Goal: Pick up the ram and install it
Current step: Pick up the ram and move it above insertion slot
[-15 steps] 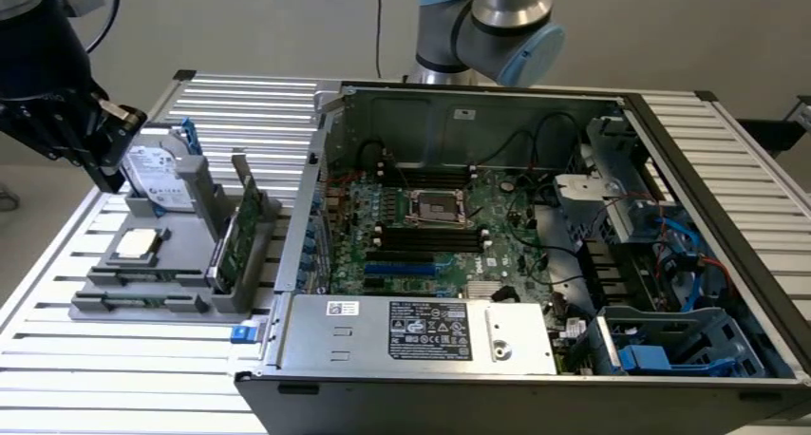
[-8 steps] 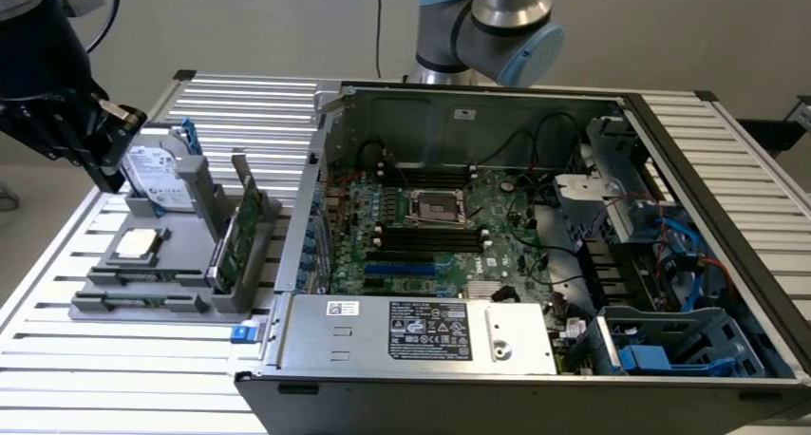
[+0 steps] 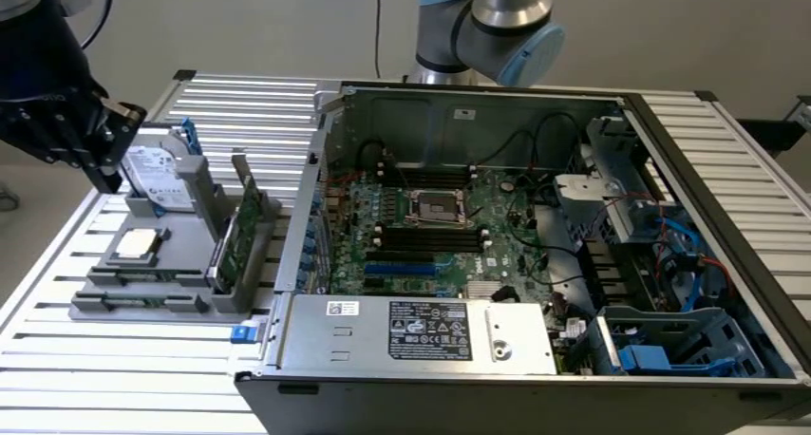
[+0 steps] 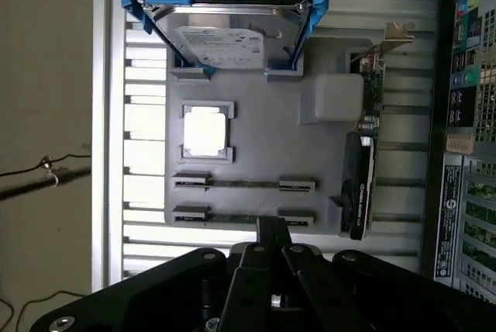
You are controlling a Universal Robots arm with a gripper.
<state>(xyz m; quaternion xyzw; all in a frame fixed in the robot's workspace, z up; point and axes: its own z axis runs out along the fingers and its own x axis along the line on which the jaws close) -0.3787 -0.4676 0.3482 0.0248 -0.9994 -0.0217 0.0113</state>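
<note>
Two ram sticks stand on edge in the grey holder tray; from above they are thin lines, one behind the other. In the exterior view they sit in the tray's front slots. My gripper hovers above the tray's near edge, close to the nearer ram stick, with its fingers shut and nothing between them. In the exterior view the black gripper hangs at the far left, above the ram stick end of the tray. The motherboard's black slots lie in the open computer case.
On the tray also stand a silver hard drive with blue handles, a square processor chip and a taller green card. The open case fills the exterior view's right, with its power supply at the front. A slatted metal table carries everything.
</note>
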